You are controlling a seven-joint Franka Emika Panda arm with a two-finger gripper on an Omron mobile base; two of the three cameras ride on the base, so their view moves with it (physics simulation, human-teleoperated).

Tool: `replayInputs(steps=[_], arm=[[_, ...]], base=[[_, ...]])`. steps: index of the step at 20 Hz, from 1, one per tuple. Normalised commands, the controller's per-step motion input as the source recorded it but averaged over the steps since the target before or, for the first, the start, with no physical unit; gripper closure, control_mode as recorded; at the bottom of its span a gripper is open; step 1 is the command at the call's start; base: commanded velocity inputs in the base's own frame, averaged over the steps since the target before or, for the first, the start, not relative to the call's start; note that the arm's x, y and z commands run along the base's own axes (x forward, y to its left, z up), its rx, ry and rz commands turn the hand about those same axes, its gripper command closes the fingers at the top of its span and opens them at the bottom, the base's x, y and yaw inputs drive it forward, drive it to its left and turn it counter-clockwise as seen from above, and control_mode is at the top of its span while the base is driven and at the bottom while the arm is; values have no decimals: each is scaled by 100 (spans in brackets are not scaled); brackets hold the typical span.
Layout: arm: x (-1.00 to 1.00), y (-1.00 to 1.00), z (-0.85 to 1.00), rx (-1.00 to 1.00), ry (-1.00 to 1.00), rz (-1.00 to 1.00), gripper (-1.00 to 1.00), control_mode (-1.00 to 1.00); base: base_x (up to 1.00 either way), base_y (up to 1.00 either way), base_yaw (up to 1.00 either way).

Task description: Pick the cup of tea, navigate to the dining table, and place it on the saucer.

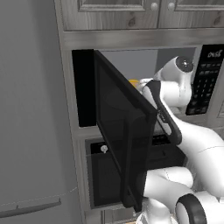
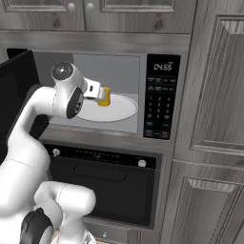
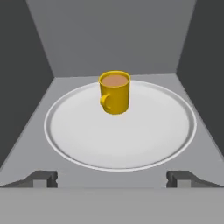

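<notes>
Yellow cup of tea (image 3: 115, 92) with side handle, upright on white plate (image 3: 87, 140), gripper (image 3: 112, 178) spread wide

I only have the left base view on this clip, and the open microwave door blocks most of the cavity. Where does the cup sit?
Observer: The cup of tea stands upright on the round white microwave plate, toward its back.
Operator: Has the tool got it?
Observer: No. The tool is open and short of the cup, its fingertips wide apart.
Operator: Which way is the handle?
Observer: In the hand view it points left and toward the camera.
</notes>
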Motion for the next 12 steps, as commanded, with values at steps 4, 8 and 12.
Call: replayInputs(steps=[4,8,12], arm=[[83,10,-28,0,0,-2,-100,-100],[59,13,-42,0,0,-12,-100,-100],[31,19,-46,0,5,-20,-100,-100]], base=[[0,0,0],[0,0,0],[0,0,0]])
